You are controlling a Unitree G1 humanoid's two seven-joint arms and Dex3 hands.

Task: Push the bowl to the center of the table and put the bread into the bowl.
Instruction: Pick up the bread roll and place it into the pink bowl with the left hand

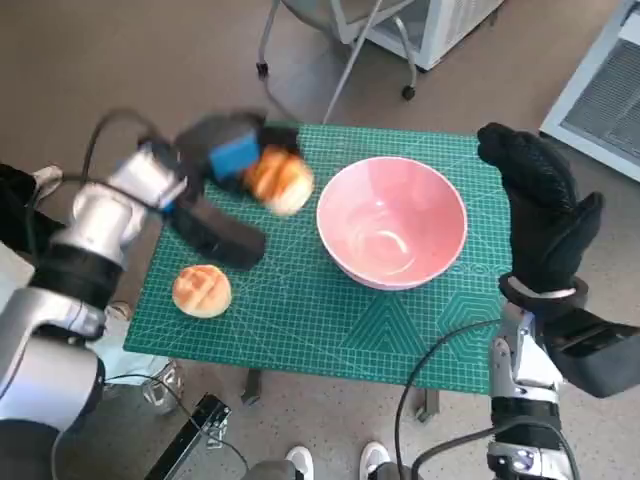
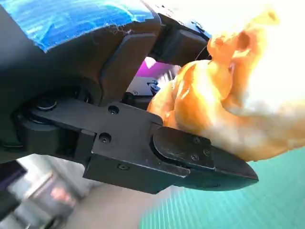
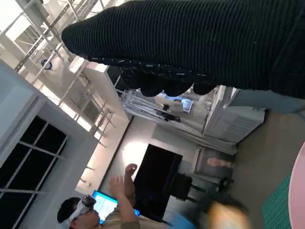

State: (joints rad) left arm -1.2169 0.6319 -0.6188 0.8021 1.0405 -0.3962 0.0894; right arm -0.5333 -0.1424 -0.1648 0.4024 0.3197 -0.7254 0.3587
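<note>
A pink bowl [image 1: 392,220] stands on the green cutting mat [image 1: 300,310], right of the mat's middle. My left hand [image 1: 225,150] holds a golden bread roll [image 1: 279,179] in the air just left of the bowl. In the left wrist view the roll [image 2: 214,109] sits pinched against a black finger [image 2: 200,160]. A second roll [image 1: 202,290] lies on the mat near its front left corner. My right hand [image 1: 540,200], in its black glove [image 3: 200,43], is raised beside the bowl's right rim, fingers together, holding nothing. A sliver of the bowl's rim [image 3: 301,176] shows in the right wrist view.
A wheeled chair base [image 1: 340,50] and a white unit [image 1: 440,25] stand beyond the table's far edge. Cables hang below the front edge. A person [image 3: 102,210] with a raised hand sits in the background of the right wrist view.
</note>
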